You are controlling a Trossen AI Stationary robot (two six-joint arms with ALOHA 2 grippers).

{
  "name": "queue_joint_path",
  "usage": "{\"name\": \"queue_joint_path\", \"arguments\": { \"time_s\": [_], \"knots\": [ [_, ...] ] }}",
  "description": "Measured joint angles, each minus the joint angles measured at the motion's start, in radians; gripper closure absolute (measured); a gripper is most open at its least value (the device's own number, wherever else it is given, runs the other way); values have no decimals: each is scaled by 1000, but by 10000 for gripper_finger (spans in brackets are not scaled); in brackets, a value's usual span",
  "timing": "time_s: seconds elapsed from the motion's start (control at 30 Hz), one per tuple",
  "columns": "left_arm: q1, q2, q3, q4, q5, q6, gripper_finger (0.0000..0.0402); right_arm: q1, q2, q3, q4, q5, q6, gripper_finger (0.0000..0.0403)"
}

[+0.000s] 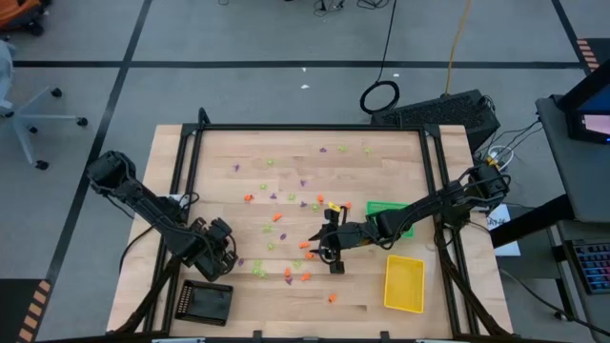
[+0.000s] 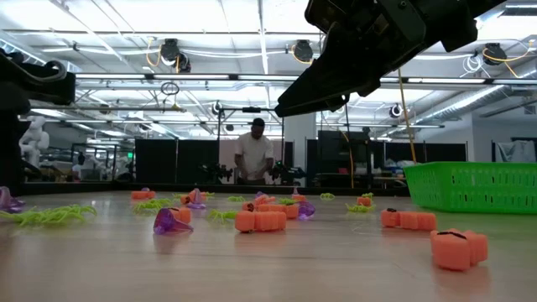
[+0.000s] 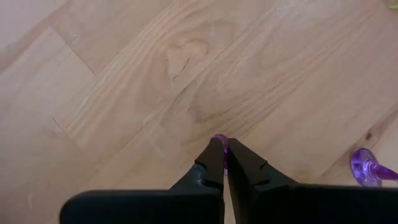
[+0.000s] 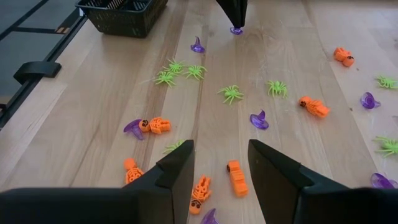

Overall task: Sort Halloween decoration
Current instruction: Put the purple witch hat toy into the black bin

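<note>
Tiny orange, purple and lime Halloween decorations [image 1: 286, 224] lie scattered over the wooden table. My left gripper [image 3: 222, 146] stands near the table's front left, beside the black tray [image 1: 207, 301]. It points steeply down and is shut on a small purple trinket [image 3: 219, 138]. The right wrist view shows the same gripper [image 4: 235, 14] from across the table. My right gripper [image 4: 219, 163] hovers open over the middle of the table. Orange trinkets [image 4: 236, 177] lie on the wood below its fingers, untouched. My left gripper pinches the purple trinket's upper part [image 3: 218, 137] between its two fingertips, coming from above and pointing steeply down. Only a sliver of purple shows past the tips. Its lower end [image 4: 236, 30] is at the wood; whether it is lifted clear, I cannot tell.
A green tray [image 1: 391, 217] and a yellow tray [image 1: 404, 283] stand at the right, on either side of my right arm. Another purple trinket [image 3: 367, 167] lies close to my left gripper. Lime spiders [image 4: 231, 93] and purple hats [image 4: 259, 119] lie between the arms. A person [image 2: 253, 155] stands beyond the table.
</note>
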Motion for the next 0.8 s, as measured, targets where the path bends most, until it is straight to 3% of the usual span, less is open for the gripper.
{"name": "queue_joint_path", "arguments": {
  "time_s": [0.4,0.8],
  "knots": [
    [0,-5,64,-43,7,93,398,0,0,0,0,0,-7,266],
    [-35,-132,118,-44,-186,335,398,0,0,0,0,0,-4,266]
  ]
}}
